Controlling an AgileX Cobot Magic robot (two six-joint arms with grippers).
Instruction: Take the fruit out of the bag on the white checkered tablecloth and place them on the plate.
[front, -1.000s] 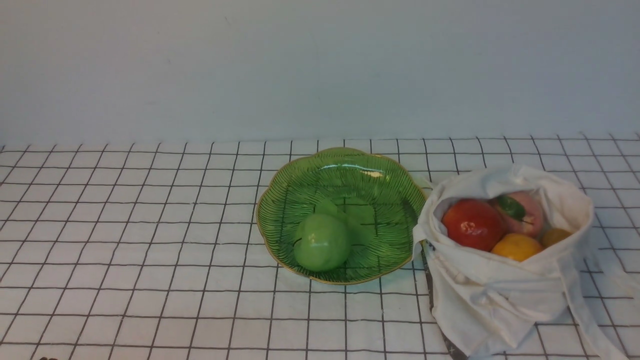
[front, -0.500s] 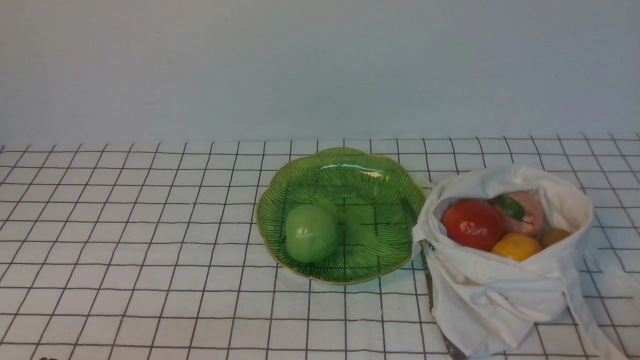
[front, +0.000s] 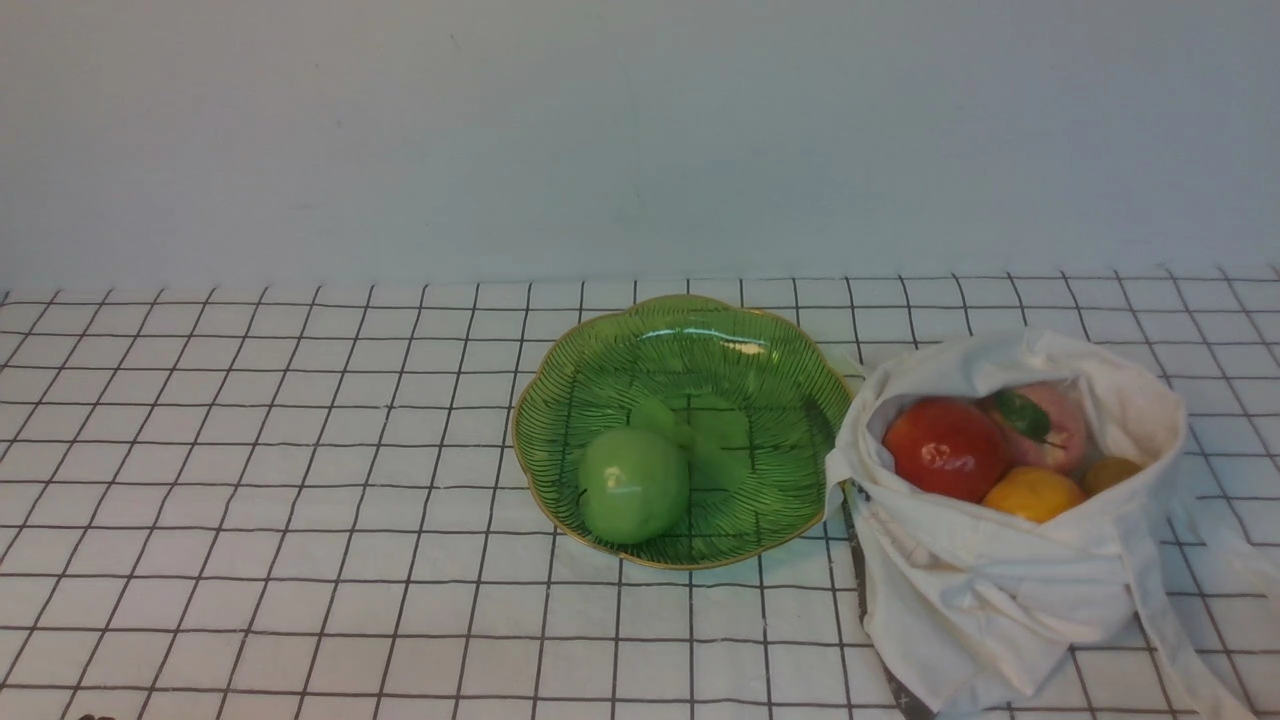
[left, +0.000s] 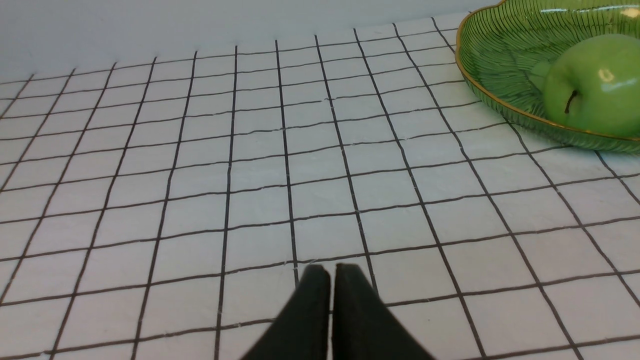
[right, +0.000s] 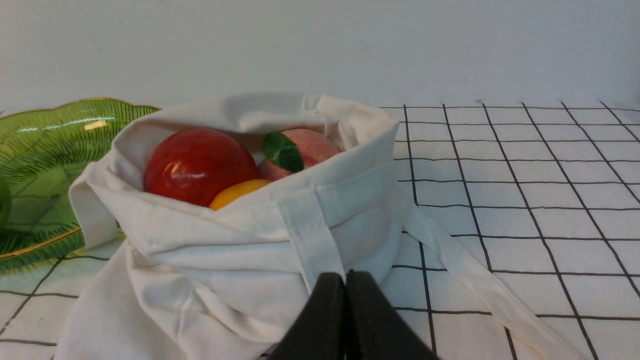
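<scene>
On the white checkered tablecloth (front: 300, 450) stands the green plate (front: 760, 380) with a glossy green apple (front: 633, 485) lying in its front left part. Right of it sits the off-white bag (front: 1000, 590), open on top, holding a red apple (front: 945, 447), a pink peach with a leaf (front: 1050, 425), an orange citrus fruit and a brown fruit. No gripper shows in the front view. In the left wrist view my left gripper (left: 331, 270) is shut and empty over bare cloth, well short of the plate (left: 500, 60). My right gripper (right: 345, 277) is shut and empty just in front of the bag (right: 240, 250).
A long fabric strap (right: 470, 280) of the bag trails over the cloth beside my right gripper. A plain pale wall (front: 640, 140) closes the far edge of the table.
The green apple has rolled in the plate: first to the left, then back a little to the right and toward the front. My right gripper has come down; nothing else has moved.
</scene>
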